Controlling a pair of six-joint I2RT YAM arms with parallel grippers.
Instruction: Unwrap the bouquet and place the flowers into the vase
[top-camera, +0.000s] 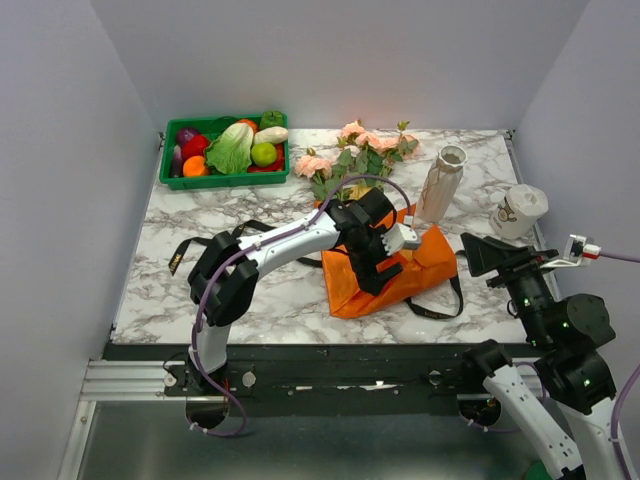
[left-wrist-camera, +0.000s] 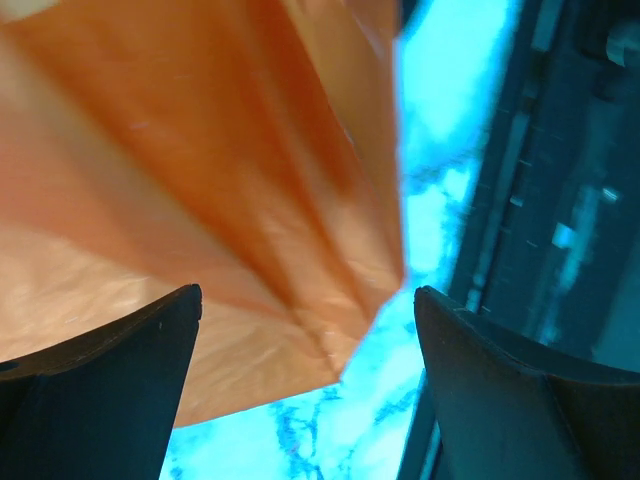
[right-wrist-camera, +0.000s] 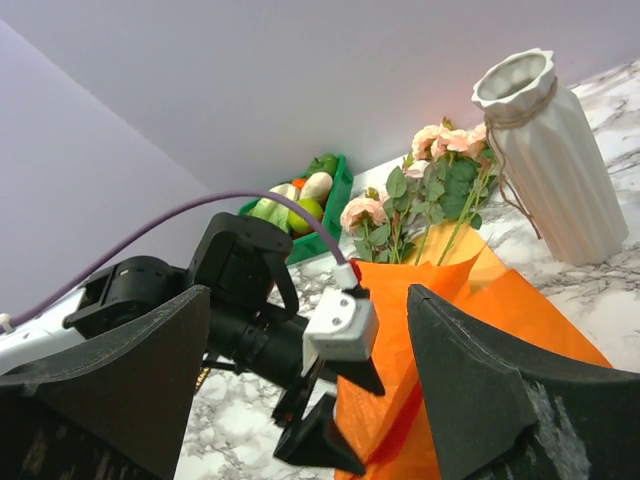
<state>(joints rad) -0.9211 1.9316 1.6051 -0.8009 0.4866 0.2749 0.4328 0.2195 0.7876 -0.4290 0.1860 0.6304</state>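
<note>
The bouquet lies in the middle of the table, its orange paper (top-camera: 405, 272) spread loose with the pink roses (top-camera: 362, 143) sticking out toward the back. A black ribbon (top-camera: 205, 245) trails off to the left. My left gripper (top-camera: 370, 268) hovers open over the paper. In the left wrist view the paper's corner (left-wrist-camera: 220, 200) shows below my left gripper (left-wrist-camera: 308, 310), untouched by either finger. The ribbed cream vase (top-camera: 441, 183) stands upright just right of the roses. My right gripper (top-camera: 488, 255) hangs open and empty at the right, facing the paper (right-wrist-camera: 480, 340), the roses (right-wrist-camera: 440, 150) and the vase (right-wrist-camera: 545, 160).
A green tray (top-camera: 222, 180) of plastic vegetables and fruit sits at the back left. A squat white pot (top-camera: 520, 210) stands at the right edge behind my right gripper. A ribbon loop (top-camera: 440, 308) lies by the paper's front right corner. Walls close in on both sides.
</note>
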